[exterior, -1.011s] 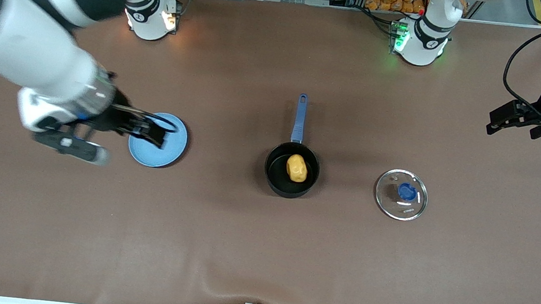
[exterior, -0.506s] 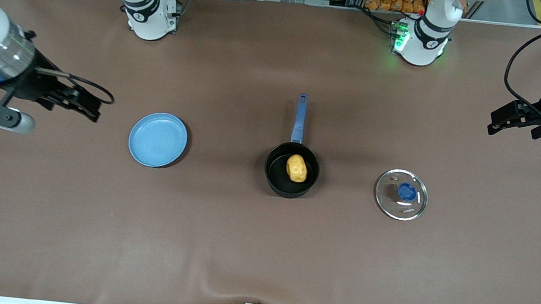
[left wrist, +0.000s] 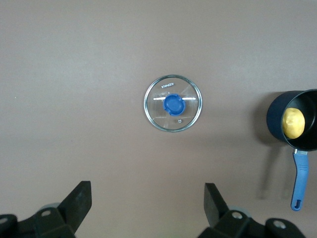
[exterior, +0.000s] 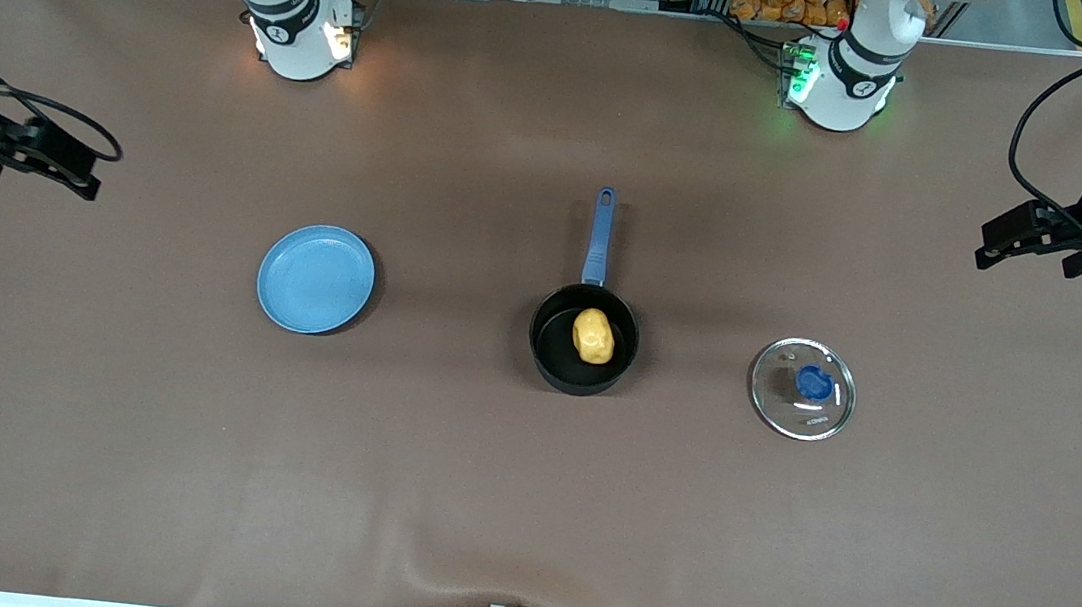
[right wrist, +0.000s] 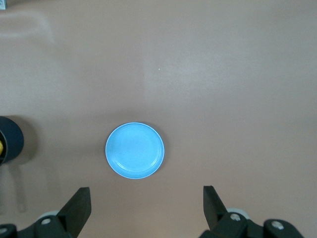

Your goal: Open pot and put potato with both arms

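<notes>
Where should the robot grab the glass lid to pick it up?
Probably the blue knob in the middle of the lid, coming straight down from above. The lid lies flat on the table, knob up, so its thin rim gives little to pinch.

Two white robot arms are rising from bases along one long side of the table, each reaching out to its own end. The right gripper (exterior: 77,174) is hanging in the air above the table's right-arm end, its two dark fingers (right wrist: 79,208) standing wide apart and holding nothing. The left gripper (exterior: 994,246) is hanging above the table's left-arm end, its fingers (left wrist: 81,201) also spread wide and empty.
</notes>
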